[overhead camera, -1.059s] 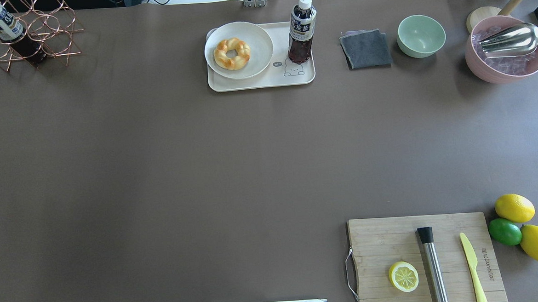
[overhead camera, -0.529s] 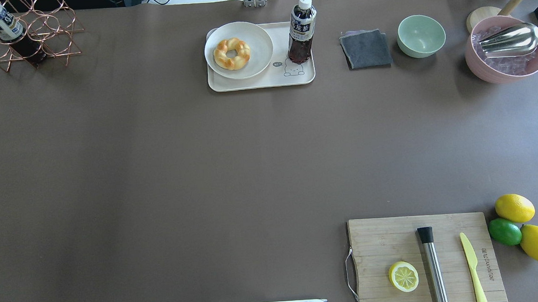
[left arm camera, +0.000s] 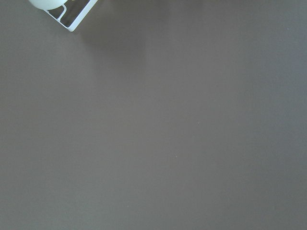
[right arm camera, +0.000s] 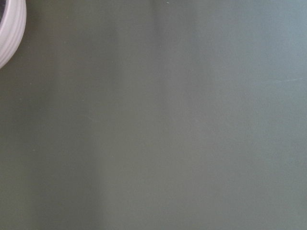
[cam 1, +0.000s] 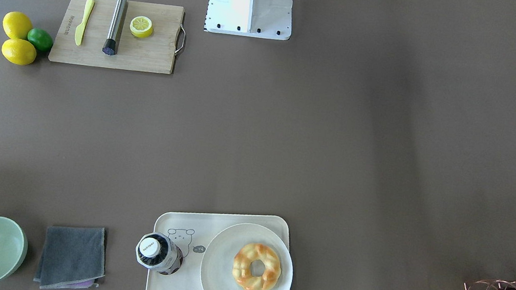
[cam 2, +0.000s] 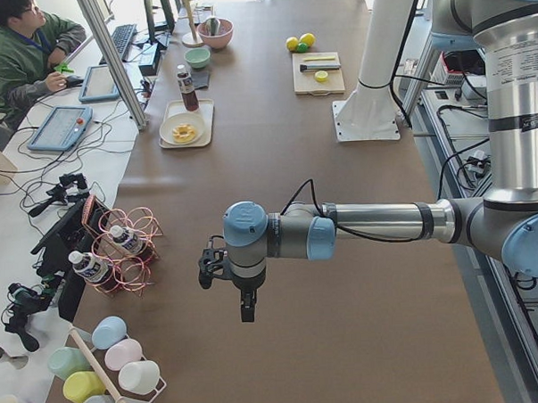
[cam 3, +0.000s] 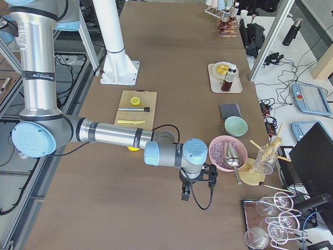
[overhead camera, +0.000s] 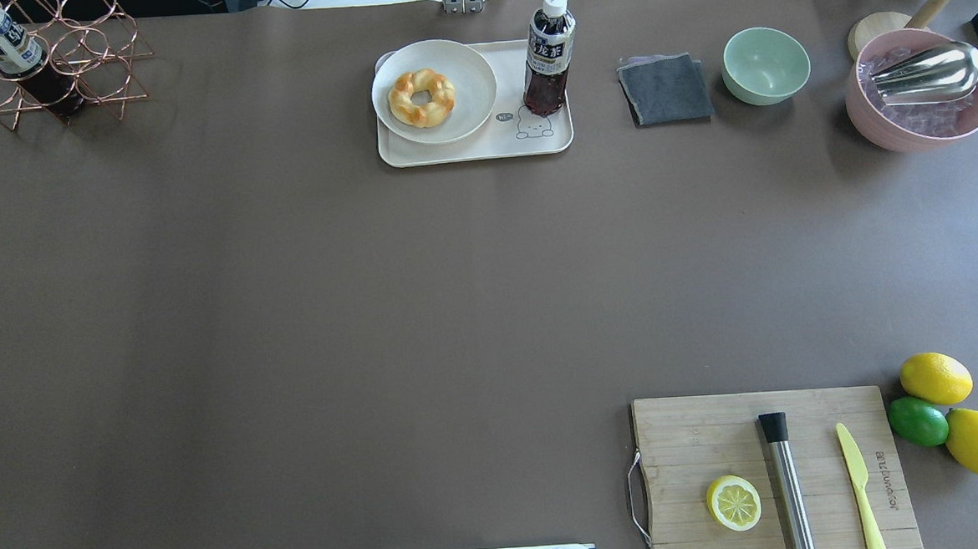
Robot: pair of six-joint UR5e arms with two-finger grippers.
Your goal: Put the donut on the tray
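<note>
Golden-brown braided ring donut [overhead camera: 421, 98] on round off-white plate [overhead camera: 466, 73] atop cream rectangular tray [overhead camera: 482, 148]; left gripper [cam 2: 245, 311] and right gripper [cam 3: 184, 196], both wide open, well apart: best grasped from above.

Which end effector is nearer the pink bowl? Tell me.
Right. The right end effector hangs near the pink bowl; the left end effector hangs far away, by the bottle rack.

The overhead camera looked forward and down from behind the robot, with the tray [overhead camera: 482, 148] at the far edge of the bench [overhead camera: 290, 318]. The front-facing camera looked steeply down from across it (sides mirrored), the same tray nearest. Two side cameras looked along the bench from opposite ends, high up. Each wrist camera sat close over brown bench surface.
</note>
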